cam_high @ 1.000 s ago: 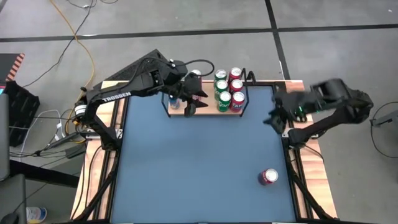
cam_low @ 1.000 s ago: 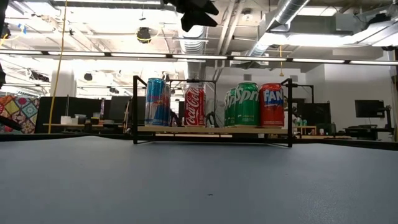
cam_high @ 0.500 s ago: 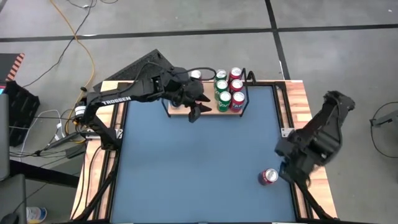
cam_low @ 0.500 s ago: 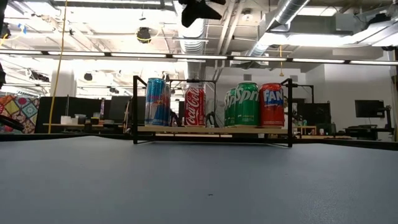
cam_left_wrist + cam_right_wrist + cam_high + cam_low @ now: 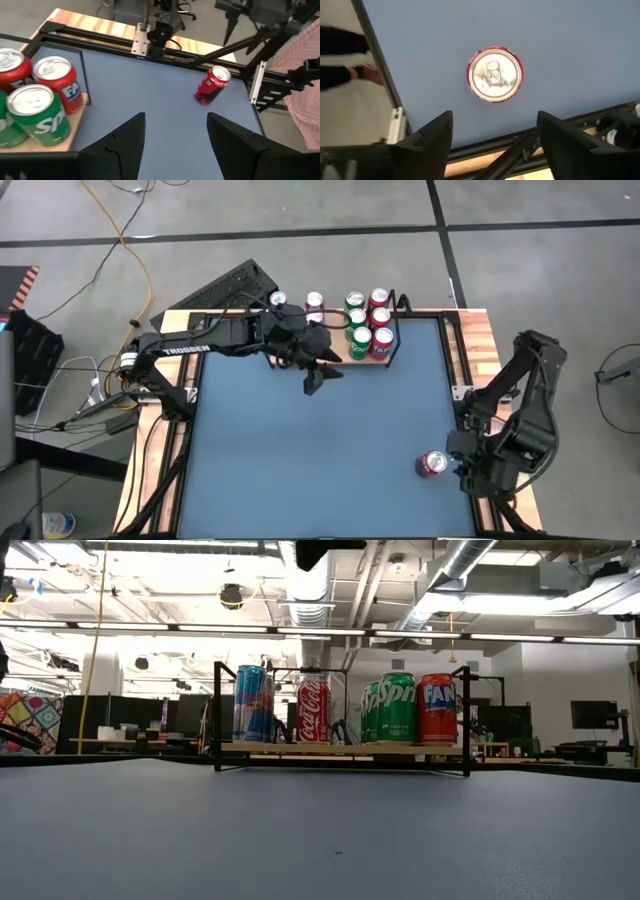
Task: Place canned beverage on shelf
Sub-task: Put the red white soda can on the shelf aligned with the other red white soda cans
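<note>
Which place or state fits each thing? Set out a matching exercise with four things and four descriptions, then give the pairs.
Things:
1. lone red can
2. blue can
3. left hand
4. right hand

Descriptions:
A. open, empty, just in front of the shelf
B. open, above the table's right edge, beside the lone can
C. upright on the blue table, off the shelf
D. at one end of the shelf, next to the Coca-Cola can

Pairs: 1-C, 2-D, 3-A, 4-B

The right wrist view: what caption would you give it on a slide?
Open right gripper hovers above an upright red can standing alone on the blue table.
</note>
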Robot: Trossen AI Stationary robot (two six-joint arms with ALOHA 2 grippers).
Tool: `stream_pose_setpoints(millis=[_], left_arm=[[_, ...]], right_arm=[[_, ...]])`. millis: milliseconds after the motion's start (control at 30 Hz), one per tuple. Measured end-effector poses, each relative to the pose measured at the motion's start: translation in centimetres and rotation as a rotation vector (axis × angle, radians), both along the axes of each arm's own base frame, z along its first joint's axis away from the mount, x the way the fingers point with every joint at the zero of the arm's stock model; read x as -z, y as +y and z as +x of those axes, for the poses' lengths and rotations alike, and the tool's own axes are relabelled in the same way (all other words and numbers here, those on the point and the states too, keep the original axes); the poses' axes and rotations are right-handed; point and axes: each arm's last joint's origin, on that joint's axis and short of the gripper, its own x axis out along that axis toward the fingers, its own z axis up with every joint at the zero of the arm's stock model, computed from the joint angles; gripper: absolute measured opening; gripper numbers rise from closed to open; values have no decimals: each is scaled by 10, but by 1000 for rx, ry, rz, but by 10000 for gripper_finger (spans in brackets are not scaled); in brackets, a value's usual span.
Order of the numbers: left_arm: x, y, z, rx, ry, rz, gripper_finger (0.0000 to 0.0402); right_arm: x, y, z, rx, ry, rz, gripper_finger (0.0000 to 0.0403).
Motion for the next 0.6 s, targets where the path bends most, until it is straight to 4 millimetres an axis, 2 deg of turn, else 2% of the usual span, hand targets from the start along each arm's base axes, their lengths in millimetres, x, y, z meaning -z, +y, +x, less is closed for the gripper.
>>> stream_pose_setpoints(millis=[267,600], left_arm=[[0,-17,2,40,2,-12,197],[1,-25,1,57,20,-27,197]], right_arm=[[19,10,31,-224,36,-97,341],[42,12,60,-404,149,-164,345]])
